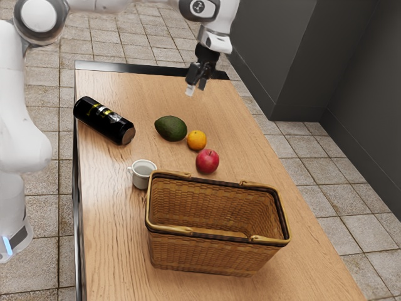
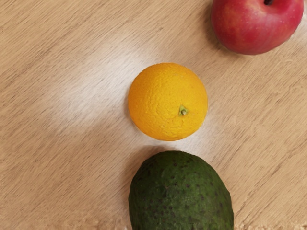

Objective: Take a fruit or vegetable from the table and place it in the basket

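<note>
My gripper [image 1: 196,86] hangs above the far part of the table, open and holding nothing, its two fingertips apart. On the wood lie a dark green avocado [image 1: 171,128], an orange [image 1: 197,140] and a red apple [image 1: 207,162], in a loose row. The wicker basket [image 1: 210,254] stands nearest the exterior view's lower edge, in front of the apple. In the wrist view the orange [image 2: 168,101] lies between the avocado [image 2: 180,194] and the partly cut-off apple [image 2: 257,24], touching neither.
A black bottle [image 1: 104,120] lies on its side near the table edge at the exterior view's left. The small pale mug [image 1: 141,179] stands close beside the basket's corner. Lowered handles rest along the basket's rim. The wooden table [image 1: 106,219] extends under everything.
</note>
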Robot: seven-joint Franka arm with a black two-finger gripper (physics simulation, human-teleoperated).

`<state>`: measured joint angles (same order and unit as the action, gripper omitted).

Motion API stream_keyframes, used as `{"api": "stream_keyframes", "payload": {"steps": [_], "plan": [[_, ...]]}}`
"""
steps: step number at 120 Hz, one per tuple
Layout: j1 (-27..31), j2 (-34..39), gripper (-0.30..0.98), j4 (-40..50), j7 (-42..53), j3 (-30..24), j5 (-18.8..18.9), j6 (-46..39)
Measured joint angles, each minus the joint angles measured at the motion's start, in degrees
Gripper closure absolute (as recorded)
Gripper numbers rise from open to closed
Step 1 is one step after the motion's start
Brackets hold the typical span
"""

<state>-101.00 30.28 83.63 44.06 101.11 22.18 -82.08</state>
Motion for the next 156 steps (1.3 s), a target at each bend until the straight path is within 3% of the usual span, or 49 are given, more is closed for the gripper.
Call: {"api": "stream_keyframes", "payload": {"steps": [8, 27, 74, 93, 156], "plan": [[4.62, -0.12, 0.0, 1.11, 1.27, -4.25, 1.27, -0.04], [8.46, -0.3, 0.0, 0.64, 1.44, -3.93, 1.98, 0.97], [9.05, -0.28, 0.0, 8.2, -8.31, -5.01, -3.23, 3.78], [12.73, -0.3, 0.0, 13.97, -10.3, -9.38, -2.46, 2.88], [15.3, -0.2, 0.0, 17.97, -9.93, -9.11, 2.24, -2.75]]}}
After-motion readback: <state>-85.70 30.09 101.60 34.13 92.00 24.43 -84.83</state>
